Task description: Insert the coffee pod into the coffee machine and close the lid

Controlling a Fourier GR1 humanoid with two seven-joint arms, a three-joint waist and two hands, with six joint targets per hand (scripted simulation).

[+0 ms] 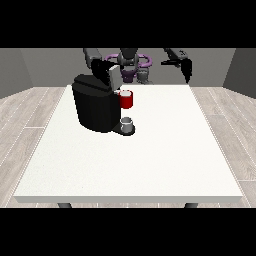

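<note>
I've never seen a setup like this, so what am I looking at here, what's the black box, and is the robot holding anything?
There is one picture, taken from across a white table, facing a two-armed robot at the far edge. The black box is a coffee machine. A small grey cup stands on its base, and a red part sticks out of it above the cup. The hand at the view's left is at the top of the machine; I cannot tell whether it holds anything. The hand at the view's right hangs in the air, apparently empty.
</note>
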